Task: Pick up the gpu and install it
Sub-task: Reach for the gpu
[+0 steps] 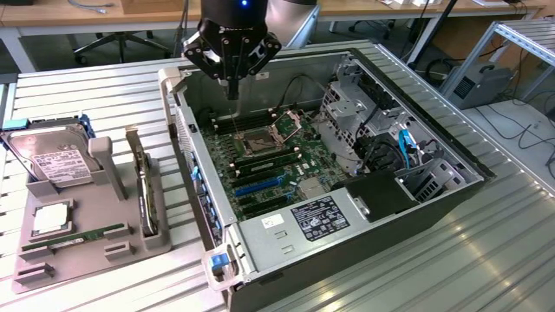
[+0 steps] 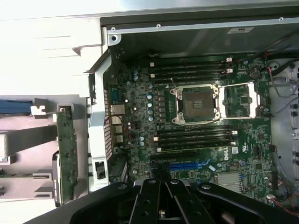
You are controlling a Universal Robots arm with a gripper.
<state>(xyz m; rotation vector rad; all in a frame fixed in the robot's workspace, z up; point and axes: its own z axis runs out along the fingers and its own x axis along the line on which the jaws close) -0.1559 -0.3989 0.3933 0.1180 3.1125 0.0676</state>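
My claw [image 1: 231, 88] hangs over the open computer case [image 1: 269, 244], fingers pinched narrow, tip against tip, with nothing between them. Reading the exterior view as a clock face, I sit at twelve o'clock, above the far end of the case, over the edge of the motherboard [image 1: 269, 162] and clear of it

The graphics card [image 1: 147, 188] is not in my grip. It stands on its long edge in a slot of the grey tray [image 1: 61, 266], at nine o'clock in the exterior view and at about seven o'clock from my claw, well apart from it. The tray lies on the slatted metal surface [image 1: 485, 247] just beside the case's outer wall. At ten o'clock from the card a hard drive [image 1: 52, 159] leans in the same tray. A square processor chip [image 1: 52, 218] lies flat and a narrow green memory stick [image 1: 74, 237] stands on its long edge at eight o'clock from it

In the wrist view my black fingers [image 2: 149, 200] reach over the board near a blue slot [image 2: 189, 164], and the card shows its greenish-brown board face beyond the case wall, upright in the tray. The processor socket [image 2: 196, 105] sits between rows of black memory slots, with its metal frame [image 2: 240, 100] swung open beside it
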